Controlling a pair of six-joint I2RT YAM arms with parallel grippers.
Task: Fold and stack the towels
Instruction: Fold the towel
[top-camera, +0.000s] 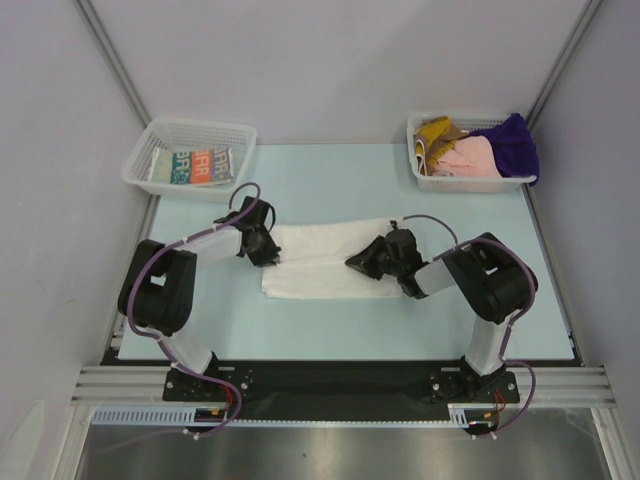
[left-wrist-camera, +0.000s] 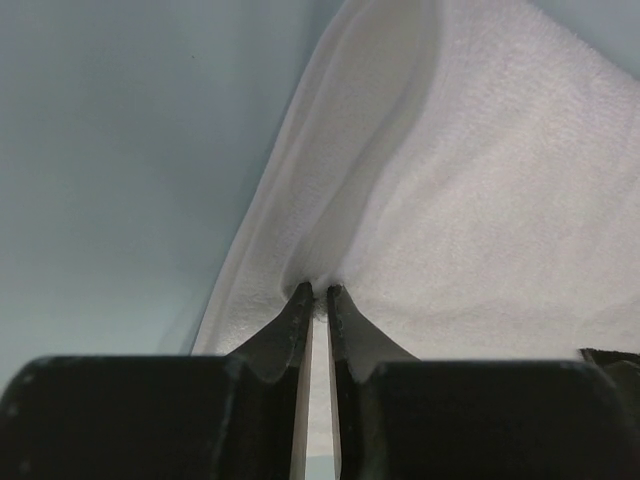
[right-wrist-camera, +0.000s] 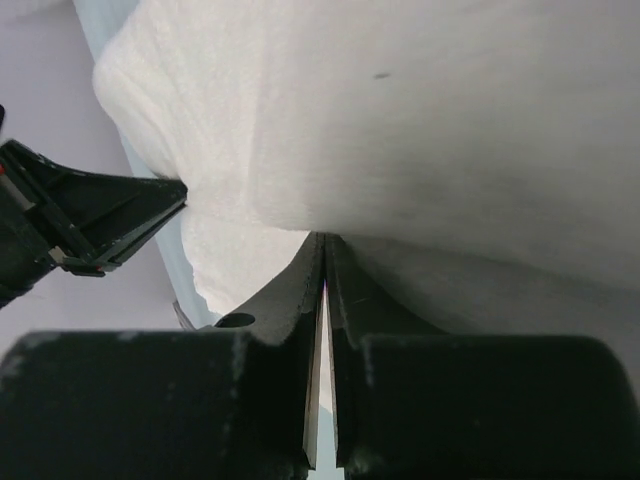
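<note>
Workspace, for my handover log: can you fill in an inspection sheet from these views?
Surface: pale blue table, flat.
Job's things: white towel lying mid-table, partly folded; printed towel in left basket; mustard towel, pink towel and purple towel in right basket, the purple one hanging over its rim.
Clutter: nothing seen.
Hands: left hand and right hand each pinched shut on the white towel.
Cables: purple cables looped along both arms.
Surroundings: grey walls.
</note>
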